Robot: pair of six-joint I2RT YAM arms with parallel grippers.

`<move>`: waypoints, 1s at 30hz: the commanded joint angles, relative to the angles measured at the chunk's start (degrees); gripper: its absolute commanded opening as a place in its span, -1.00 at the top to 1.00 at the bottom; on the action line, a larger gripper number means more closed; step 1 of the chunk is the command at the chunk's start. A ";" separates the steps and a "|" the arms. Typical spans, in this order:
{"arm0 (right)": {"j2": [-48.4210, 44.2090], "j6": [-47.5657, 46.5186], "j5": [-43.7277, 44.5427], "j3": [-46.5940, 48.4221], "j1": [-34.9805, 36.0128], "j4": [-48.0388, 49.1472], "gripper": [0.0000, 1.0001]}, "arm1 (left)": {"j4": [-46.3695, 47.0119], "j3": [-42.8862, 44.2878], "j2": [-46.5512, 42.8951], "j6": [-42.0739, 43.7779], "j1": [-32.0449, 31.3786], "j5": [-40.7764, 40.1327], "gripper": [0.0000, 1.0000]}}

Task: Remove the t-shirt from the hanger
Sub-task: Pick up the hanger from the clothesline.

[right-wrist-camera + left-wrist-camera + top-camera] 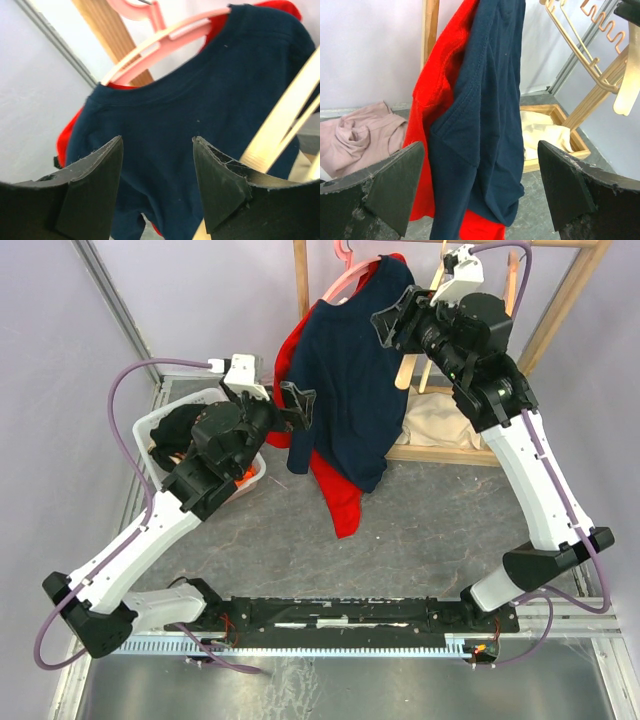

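Top external view: shows the wooden rack (301,275) with the navy t-shirt (350,380) hanging over a red garment (340,505) on the pink hanger (190,31). Finds the right gripper (157,144) parted at the shirt's collar and the left gripper (481,147) spread wide beside its side seam, both holding nothing.

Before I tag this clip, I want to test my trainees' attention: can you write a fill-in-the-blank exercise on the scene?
1. The navy blue t-shirt hangs on a ____ plastic hanger.
2. Behind it, on the same hanger, a second garment shows, and its colour is ____.
3. The left gripper and the right gripper both face the shirt with their jaws ____.
4. The hanger hooks onto a rack built from bars of ____.

Missing words: pink; red; open; wood.
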 commanded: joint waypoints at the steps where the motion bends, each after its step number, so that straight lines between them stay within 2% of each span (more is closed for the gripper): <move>1: 0.38 -0.72 7.23 2.27 0.05 -3.68 -0.33 | 5.48 2.81 0.41 6.76 -0.33 -1.30 -0.98; 5: -0.06 -1.09 9.70 1.16 0.00 -4.91 -0.33 | 6.84 4.71 1.65 10.11 -0.24 -0.02 -0.99; 9: -1.27 -1.96 12.81 -0.42 -0.07 -5.82 -0.34 | 3.75 10.21 4.97 10.96 -0.11 3.13 -0.99; 17: -5.16 -2.61 14.07 -4.82 -2.46 -6.32 -0.36 | -2.33 20.19 12.11 6.07 1.28 11.06 -0.99; 30: -8.64 -3.14 12.38 -7.18 -4.20 -5.94 -0.36 | -11.25 31.44 19.96 2.88 3.45 12.39 -0.99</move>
